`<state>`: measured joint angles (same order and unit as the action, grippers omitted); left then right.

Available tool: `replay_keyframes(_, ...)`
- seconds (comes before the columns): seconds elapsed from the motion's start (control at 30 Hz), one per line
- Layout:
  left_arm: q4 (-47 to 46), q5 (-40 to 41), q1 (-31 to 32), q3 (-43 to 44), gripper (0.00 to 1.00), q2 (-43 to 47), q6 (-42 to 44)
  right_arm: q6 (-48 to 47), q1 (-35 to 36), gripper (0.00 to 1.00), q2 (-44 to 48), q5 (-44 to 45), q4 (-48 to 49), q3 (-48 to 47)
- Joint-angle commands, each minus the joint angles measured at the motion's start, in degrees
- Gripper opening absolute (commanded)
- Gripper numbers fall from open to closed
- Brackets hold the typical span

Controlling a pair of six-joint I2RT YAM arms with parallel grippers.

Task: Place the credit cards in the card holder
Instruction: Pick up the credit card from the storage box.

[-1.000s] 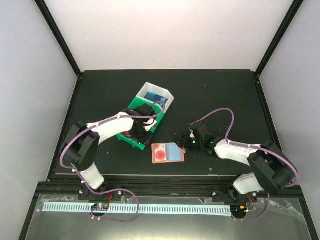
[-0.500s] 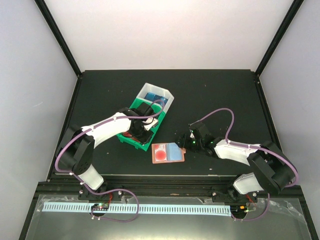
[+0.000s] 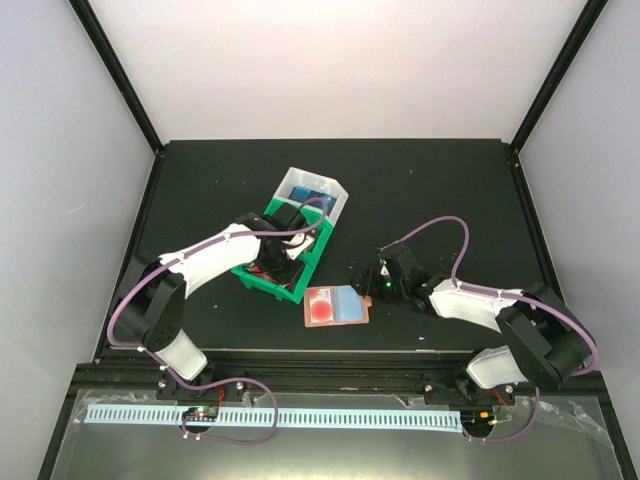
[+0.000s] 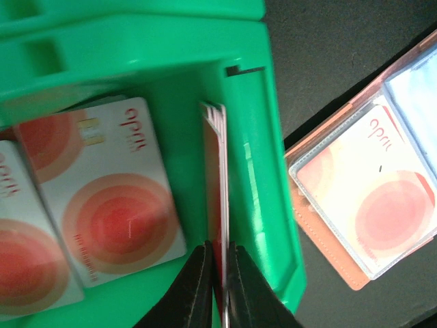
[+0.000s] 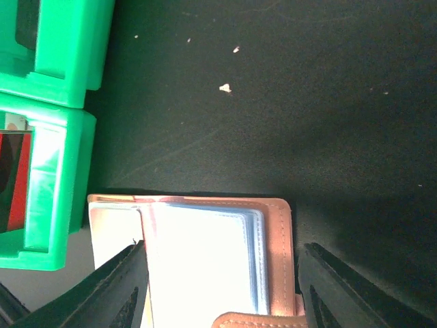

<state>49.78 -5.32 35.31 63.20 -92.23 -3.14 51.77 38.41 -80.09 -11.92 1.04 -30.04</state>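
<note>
Jaws of the left gripper (image 4: 218, 251) pinch an upright credit card (image 4: 214, 171) in the green bin (image 4: 270, 137), while the right gripper (image 5: 224, 249) gapes wide over the card holder (image 5: 276, 225).

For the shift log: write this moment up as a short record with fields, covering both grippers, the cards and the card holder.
left gripper: shut on the held card
held card: standing on edge inside the green bin
loose cards: lying flat in the same bin
card holder: open on the table, beside the green bin
sleeved card: inside a clear sleeve of the card holder
right gripper: open, over the card holder
white bin: behind the green bin
</note>
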Motion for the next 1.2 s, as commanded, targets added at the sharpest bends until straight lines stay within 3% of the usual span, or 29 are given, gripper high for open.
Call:
replay_keyframes(0.0,2.5,0.5,-0.2,3.0,0.04,3.7,0.6,-0.5,-0.3,0.62,2.6,1.3,-0.6,-0.4)
replay_keyframes(0.5,-1.5,-5.2,-0.3,-1.3,0.07,3.7,-1.8,-1.6,0.1,0.62,2.6,-1.8,1.0,-1.1)
replay_keyframes(1.03,-1.3,-8.5,-0.3,-2.0,0.13,2.8,-2.6,-2.9,6.3,0.62,-9.5,-6.9,5.1,-12.5)
replay_keyframes(1.17,-1.1,-8.2,-0.4,-1.9,0.07,3.0,-2.7,-2.8,6.9,0.62,-10.2,-6.9,5.2,-13.4)
